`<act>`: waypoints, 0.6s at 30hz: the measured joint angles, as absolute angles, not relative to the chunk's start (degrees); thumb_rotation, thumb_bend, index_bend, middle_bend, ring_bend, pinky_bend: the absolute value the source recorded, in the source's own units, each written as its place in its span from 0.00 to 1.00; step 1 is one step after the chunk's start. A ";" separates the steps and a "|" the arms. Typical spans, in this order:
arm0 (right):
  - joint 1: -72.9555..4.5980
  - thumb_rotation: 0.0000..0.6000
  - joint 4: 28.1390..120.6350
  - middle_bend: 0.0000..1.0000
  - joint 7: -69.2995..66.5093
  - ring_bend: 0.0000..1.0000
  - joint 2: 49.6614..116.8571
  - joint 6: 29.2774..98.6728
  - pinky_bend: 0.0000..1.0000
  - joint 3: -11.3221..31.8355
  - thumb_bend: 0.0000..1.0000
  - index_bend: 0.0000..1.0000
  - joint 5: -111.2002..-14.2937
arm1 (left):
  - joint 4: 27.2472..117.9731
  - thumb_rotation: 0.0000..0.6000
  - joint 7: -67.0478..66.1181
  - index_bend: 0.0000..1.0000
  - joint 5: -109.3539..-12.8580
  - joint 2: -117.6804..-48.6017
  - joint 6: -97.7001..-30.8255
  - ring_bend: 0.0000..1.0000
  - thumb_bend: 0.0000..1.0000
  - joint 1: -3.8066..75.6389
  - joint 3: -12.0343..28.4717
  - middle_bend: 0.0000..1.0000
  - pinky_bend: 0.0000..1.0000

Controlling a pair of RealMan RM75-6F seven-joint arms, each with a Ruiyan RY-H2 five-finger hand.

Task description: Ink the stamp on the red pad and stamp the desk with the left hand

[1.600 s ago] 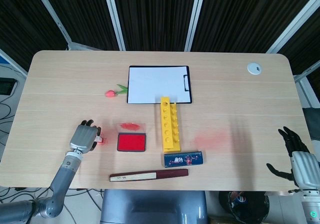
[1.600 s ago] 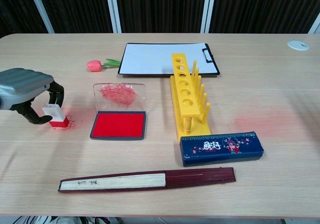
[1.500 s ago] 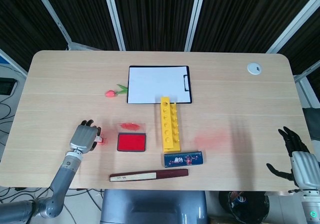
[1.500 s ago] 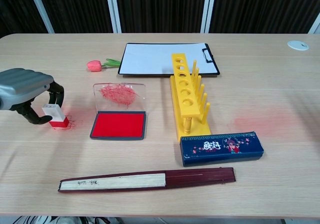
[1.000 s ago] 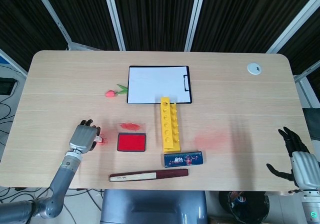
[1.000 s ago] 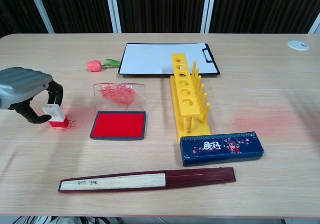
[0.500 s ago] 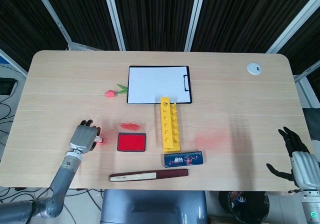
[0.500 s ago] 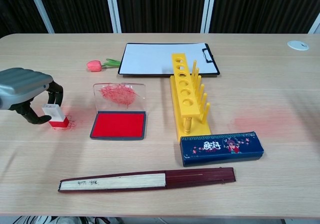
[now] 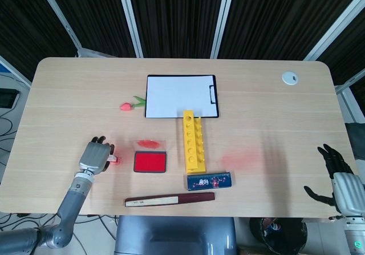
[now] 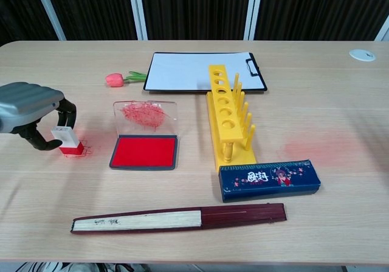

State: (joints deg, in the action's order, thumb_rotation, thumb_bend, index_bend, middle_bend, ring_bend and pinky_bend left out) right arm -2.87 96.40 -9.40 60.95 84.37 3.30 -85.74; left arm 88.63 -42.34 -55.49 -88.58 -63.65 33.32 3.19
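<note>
Left hand (image 10: 33, 111) sits low over the left part of the bench (image 10: 340, 89), fingers curled down around the stamp (image 10: 67, 140) and gripping it. Stamp is small, white body over a red base; base rests on the bench surface, tilted slightly. Faint red ink smudges on the wood around its foot. In the head view the same hand (image 9: 97, 157) covers most of the stamp (image 9: 115, 160); only a bit of white and red shows past the fingers.

Red pad (image 10: 144, 152) lies just to the right of the stamp, apart from it, tray open. Its clear lid (image 10: 144, 115) is folded back behind it, smeared with red ink on the inside.

Right hand (image 9: 336, 178) shows only in the head view, off the bench's right near corner, fingers spread and holding nothing.

Other items noted:
- Yellow rack (image 10: 230, 117) with round holes and upright pegs, right of the pad.
- Dark blue box (image 10: 269, 179) with printed figures, touching or just in front of the rack's near end; cannot tell which.
- Closed folding fan (image 10: 179, 218), dark red and cream, lying lengthwise near the front edge.
- Clipboard (image 10: 203, 71) with a blank white sheet, behind the rack.
- Pink tulip (image 10: 115, 79) left of the clipboard, green stem toward it.
- White disc (image 10: 362, 55) at far right corner.
- Pale red stain (image 10: 316, 145) on the wood right of the rack.
</note>
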 measured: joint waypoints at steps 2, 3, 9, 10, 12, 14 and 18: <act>-2.86 1.00 96.43 0.00 -9.38 0.00 60.95 84.40 0.19 3.31 0.26 0.06 -85.75 | 88.61 1.00 -42.36 0.48 -55.48 -88.56 -63.66 0.17 0.31 33.35 3.16 0.47 0.22; -2.85 1.00 96.44 0.00 -9.38 0.00 60.95 84.41 0.19 3.31 0.26 0.06 -85.75 | 88.59 1.00 -42.35 0.48 -55.46 -88.57 -63.66 0.17 0.31 33.35 3.16 0.47 0.22; -2.82 1.00 96.49 0.00 -9.44 0.00 60.92 84.42 0.19 3.26 0.26 0.06 -85.81 | 88.35 1.00 -42.23 0.49 -55.24 -88.78 -63.48 0.18 0.34 33.39 3.04 0.48 0.23; -2.82 1.00 96.49 0.00 -9.44 0.00 60.91 84.42 0.19 3.25 0.26 0.06 -85.83 | 88.26 1.00 -42.17 0.50 -55.27 -88.82 -63.47 0.18 0.35 33.40 3.03 0.49 0.23; -2.82 1.00 96.50 0.00 -9.48 0.00 60.90 84.43 0.19 3.24 0.26 0.06 -85.85 | 88.13 1.00 -41.95 0.52 -55.48 -88.90 -63.50 0.20 0.37 33.41 3.02 0.51 0.24; -2.81 1.00 96.53 0.00 -9.53 0.00 60.89 84.43 0.19 3.23 0.26 0.06 -85.85 | 87.94 1.00 -41.60 0.55 -55.92 -89.01 -63.69 0.23 0.39 33.38 3.03 0.54 0.27; -2.79 1.00 96.58 0.00 -9.62 0.00 60.85 84.44 0.19 3.22 0.26 0.06 -85.87 | 87.41 1.00 -40.80 0.61 -57.33 -89.37 -64.63 0.31 0.42 33.17 3.04 0.61 0.34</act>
